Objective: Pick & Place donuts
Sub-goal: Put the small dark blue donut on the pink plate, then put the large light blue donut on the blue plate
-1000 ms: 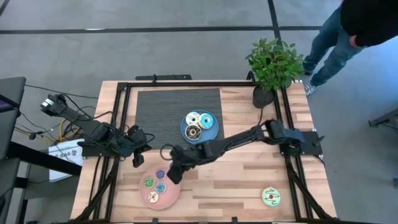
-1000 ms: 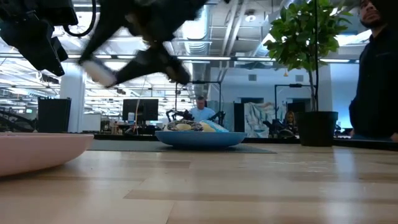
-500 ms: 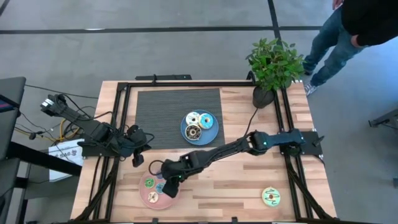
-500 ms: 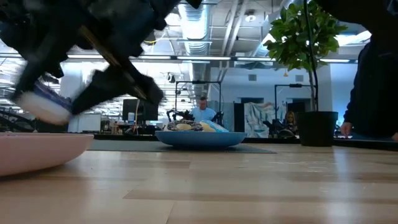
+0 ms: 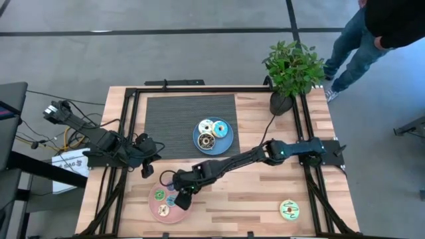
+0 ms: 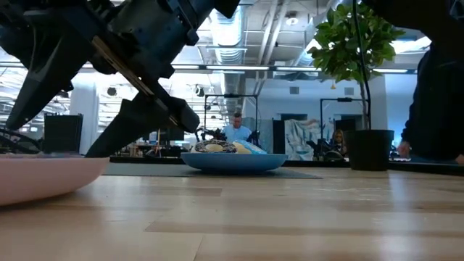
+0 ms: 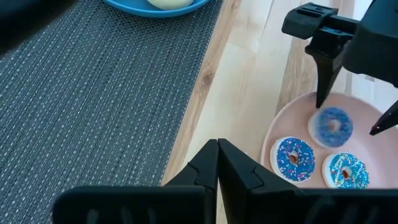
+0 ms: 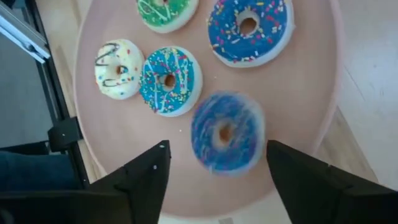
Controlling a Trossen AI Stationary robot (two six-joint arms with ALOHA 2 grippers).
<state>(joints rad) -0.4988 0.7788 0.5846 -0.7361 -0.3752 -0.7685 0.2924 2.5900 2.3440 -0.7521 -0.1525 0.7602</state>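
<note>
Just now the right end effector (image 8: 217,163), fingers spread, releases a blue sprinkled donut (image 8: 227,132) onto the pink plate (image 8: 311,118); next, lift clear.

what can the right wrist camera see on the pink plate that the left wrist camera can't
Only the right wrist view shows the green donut and the cream donut. Only the left wrist view shows the blue plate, the gray mat and the left gripper, shut. Both show the pink plate, the right gripper open over it, and three blue-toned donuts, including the blurred blue donut between its fingers.
</note>
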